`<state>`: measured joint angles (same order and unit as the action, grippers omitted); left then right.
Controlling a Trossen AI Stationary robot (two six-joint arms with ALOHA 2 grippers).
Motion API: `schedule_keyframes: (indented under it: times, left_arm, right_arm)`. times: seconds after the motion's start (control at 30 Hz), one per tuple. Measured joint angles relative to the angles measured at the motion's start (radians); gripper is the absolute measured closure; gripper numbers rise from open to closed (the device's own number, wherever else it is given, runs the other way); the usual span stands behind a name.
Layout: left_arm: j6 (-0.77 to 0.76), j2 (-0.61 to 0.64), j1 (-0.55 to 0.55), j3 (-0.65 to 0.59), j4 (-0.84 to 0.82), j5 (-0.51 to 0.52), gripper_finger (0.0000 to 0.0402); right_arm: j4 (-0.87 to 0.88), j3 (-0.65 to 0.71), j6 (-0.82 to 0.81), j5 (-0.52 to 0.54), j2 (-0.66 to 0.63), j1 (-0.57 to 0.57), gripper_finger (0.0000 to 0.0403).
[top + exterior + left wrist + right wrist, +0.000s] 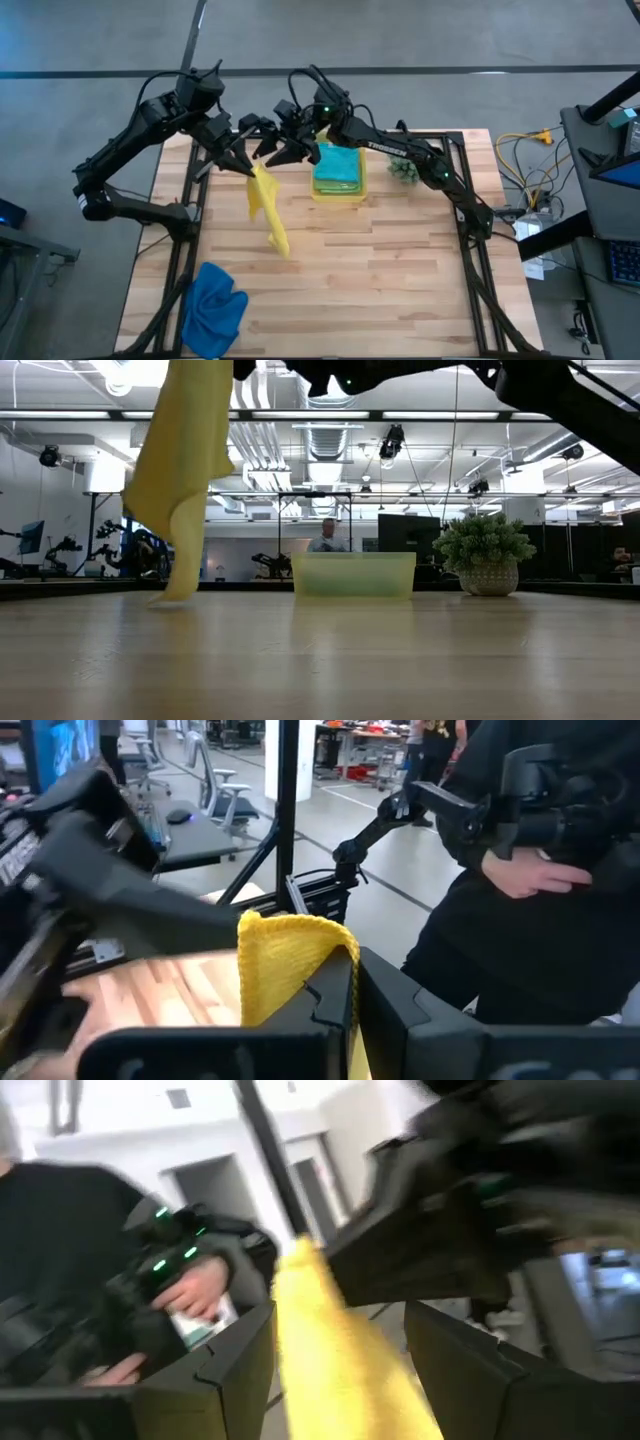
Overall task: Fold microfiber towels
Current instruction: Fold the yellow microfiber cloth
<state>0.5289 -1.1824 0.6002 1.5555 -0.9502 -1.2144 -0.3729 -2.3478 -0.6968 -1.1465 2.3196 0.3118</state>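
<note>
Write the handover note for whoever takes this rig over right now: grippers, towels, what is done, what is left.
Left gripper: shut on the yellow towel, holding it up by one edge so it hangs with its lower end on the table.
Right gripper: open, fingers either side of the same towel's top edge, not closed on it.
Blue towel: crumpled at the table's near left corner.
Teal towel: lying on the lime green towel in the bin.
Done: no loose towel folded on the table.
Left: fold the yellow, then the blue.
</note>
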Motion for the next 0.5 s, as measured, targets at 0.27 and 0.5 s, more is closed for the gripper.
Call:
schedule_keyframes:
  times: [0.27, 0.5]
  left_arm:
    - [-0.052, -0.001, 0.002, 0.000, 0.000, 0.072, 0.0401]
    - [-0.053, 0.009, 0.002, 0.024, -0.001, 0.204, 0.0401]
  right_arm:
    - [0.026, 0.000, -0.023, -0.113, 0.000, -0.006, 0.0188]
    - [0.248, 0.003, 0.067, -0.170, 0.000, -0.009, 0.0188]
